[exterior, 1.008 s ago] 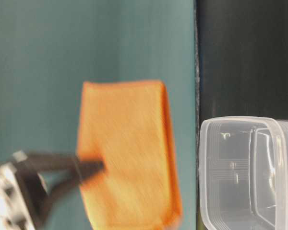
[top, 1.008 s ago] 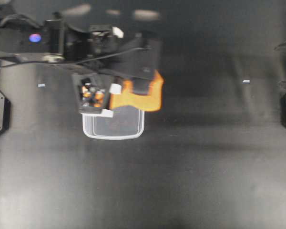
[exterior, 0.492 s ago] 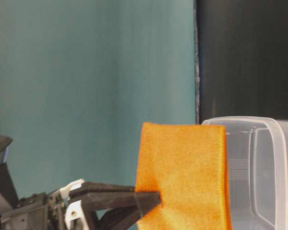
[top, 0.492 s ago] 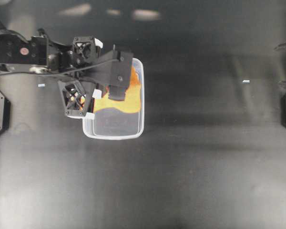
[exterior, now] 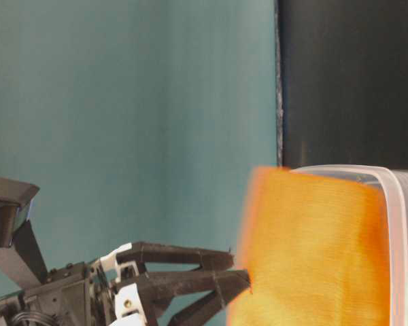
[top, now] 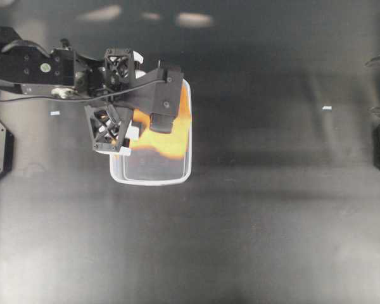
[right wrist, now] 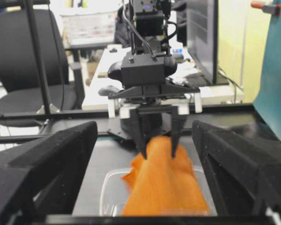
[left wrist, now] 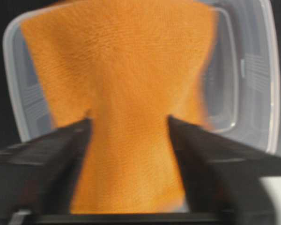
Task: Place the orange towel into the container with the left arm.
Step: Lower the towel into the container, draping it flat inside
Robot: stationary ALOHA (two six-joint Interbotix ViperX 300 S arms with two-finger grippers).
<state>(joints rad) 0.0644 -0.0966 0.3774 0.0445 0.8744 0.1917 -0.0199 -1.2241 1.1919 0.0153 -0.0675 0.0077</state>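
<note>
- One orange towel [top: 171, 136] shows, draped over the upper part of the one container [top: 153, 176] in the overhead view; its upper portion is hidden beneath the arm's black wrist parts.
- In the left wrist view the towel [left wrist: 126, 93] spreads across most of the clear tub [left wrist: 253, 79], narrowing at the waist between the two black fingers [left wrist: 42, 159].
- The left gripper [left wrist: 129, 123] has its jaws apart, one finger on either side of the cloth; whether the tips touch the cloth cannot be told through the blur.
- From the table-level view the towel [exterior: 313, 251] is blurred, its far side against the container's rim [exterior: 394, 204], with the left gripper [exterior: 232, 271] just beside its near edge, jaws spread.
- The right wrist view counts two fingers of the left gripper [right wrist: 158, 152] pointing down at the towel's [right wrist: 161, 190] raised far end, the rest of it sloping into the container [right wrist: 110, 187].
- The right gripper [right wrist: 145, 159] frames that view with two wide-set black fingers, jaws fully apart, holding nothing.
- One small white scrap [top: 327, 108] lies on the dark counter [top: 272, 221], well apart from the container; another [top: 54, 113] lies near the left arm [top: 44, 66].
</note>
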